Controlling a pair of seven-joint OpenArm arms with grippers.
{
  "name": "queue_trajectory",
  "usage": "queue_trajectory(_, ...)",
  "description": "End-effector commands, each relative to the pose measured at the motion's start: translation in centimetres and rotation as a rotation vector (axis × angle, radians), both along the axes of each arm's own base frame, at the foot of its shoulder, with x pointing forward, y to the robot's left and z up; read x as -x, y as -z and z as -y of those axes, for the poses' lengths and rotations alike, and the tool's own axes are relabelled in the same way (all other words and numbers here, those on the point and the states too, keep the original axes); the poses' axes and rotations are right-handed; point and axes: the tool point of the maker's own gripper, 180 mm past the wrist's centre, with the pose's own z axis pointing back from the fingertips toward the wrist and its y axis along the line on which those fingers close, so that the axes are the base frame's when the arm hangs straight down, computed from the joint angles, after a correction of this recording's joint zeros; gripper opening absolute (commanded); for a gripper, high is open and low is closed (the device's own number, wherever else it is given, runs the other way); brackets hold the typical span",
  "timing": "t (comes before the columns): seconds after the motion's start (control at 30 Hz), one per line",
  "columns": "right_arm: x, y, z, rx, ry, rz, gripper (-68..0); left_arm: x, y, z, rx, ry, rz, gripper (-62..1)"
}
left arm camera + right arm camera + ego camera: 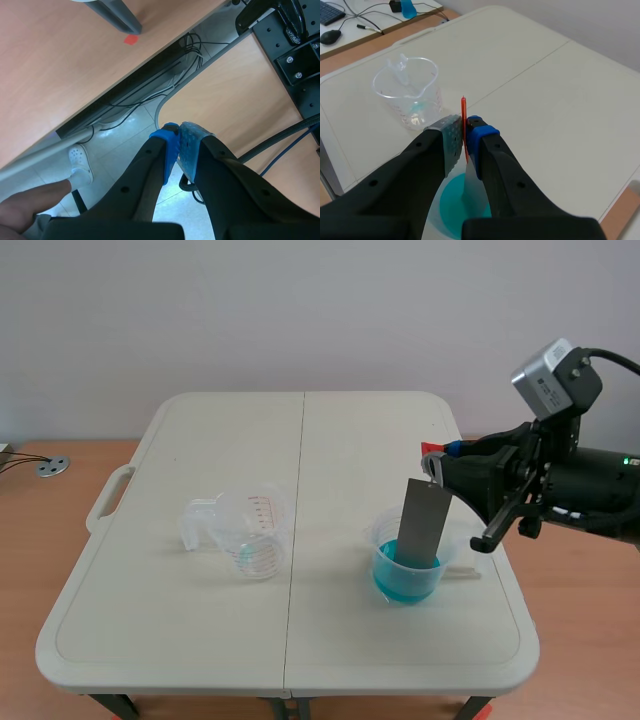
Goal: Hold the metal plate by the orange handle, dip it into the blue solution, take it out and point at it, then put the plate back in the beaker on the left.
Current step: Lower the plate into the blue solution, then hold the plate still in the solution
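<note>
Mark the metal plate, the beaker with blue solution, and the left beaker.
metal plate (424, 520), scene view, middle of its grey face above the liquid.
blue solution beaker (392, 586), scene view, lower wall where the blue shows through.
left beaker (258, 540), scene view, clear front wall.

Plate (423, 523) in right beaker (391, 586)

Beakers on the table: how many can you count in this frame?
2. The clear beaker stands left of the middle in the scene view; the beaker of blue solution stands right of it, with the metal plate dipped in. None seems hidden.
</note>
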Motion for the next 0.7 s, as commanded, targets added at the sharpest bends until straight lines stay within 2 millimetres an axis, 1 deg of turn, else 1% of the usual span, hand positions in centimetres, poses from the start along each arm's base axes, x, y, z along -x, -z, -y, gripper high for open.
queue_trajectory(0.0,-0.15,-0.40,0.13,0.001,-0.009,0.017,-66.3,-0.50,-0.45,0.45,0.015,-0.003,0.023,-59.1)
queue_trajectory(0.17,-0.12,0.46,0.58,0.018,-0.002,0.006,-66.3,-0.50,-0.45,0.45,0.015,-0.003,0.023,-59.1)
queue_trajectory(0.67,-0.14,0.41,0.60,0.015,-0.001,0.008,-66.3,-0.52,-0.45,0.46,0.016,-0.003,0.024,-59.1)
